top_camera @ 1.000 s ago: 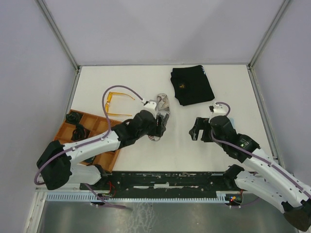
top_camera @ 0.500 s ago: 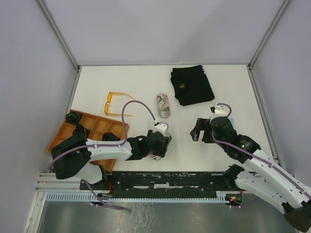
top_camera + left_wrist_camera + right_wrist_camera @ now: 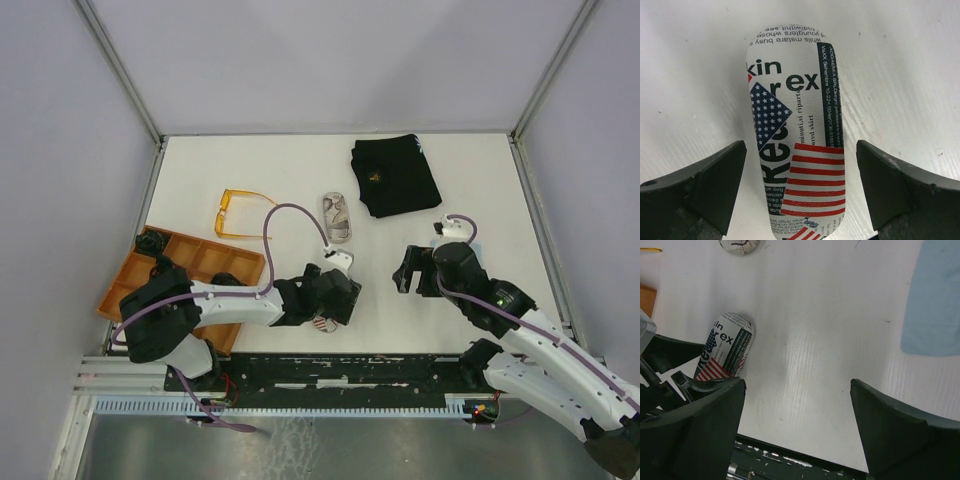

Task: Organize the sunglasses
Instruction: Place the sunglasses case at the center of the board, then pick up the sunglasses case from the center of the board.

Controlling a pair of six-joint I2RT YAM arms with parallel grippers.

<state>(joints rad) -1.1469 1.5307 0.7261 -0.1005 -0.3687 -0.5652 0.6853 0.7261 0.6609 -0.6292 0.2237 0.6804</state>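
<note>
An orange-amber pair of sunglasses (image 3: 240,213) lies unfolded on the white table (image 3: 300,170), left of centre; one arm tip (image 3: 650,249) shows in the right wrist view. My left gripper (image 3: 335,300) (image 3: 800,150) is near the front edge. It stands open astride a flag-printed oval glasses case (image 3: 795,135) (image 3: 725,352) that lies flat on the table, with a gap on each side. My right gripper (image 3: 405,268) (image 3: 797,385) is open over bare table, right of centre, with nothing between its fingers.
A second, grey-patterned case (image 3: 337,217) (image 3: 738,244) lies mid-table. A black folded cloth (image 3: 395,175) sits at the back right. An orange compartment tray (image 3: 215,262) with dark items stands at the left front. A light blue cloth (image 3: 935,300) shows in the right wrist view.
My left arm has pulled back from beside the grey case toward the front edge with the flag-printed case, and its jaws have now opened off it. The right arm has barely moved.
</note>
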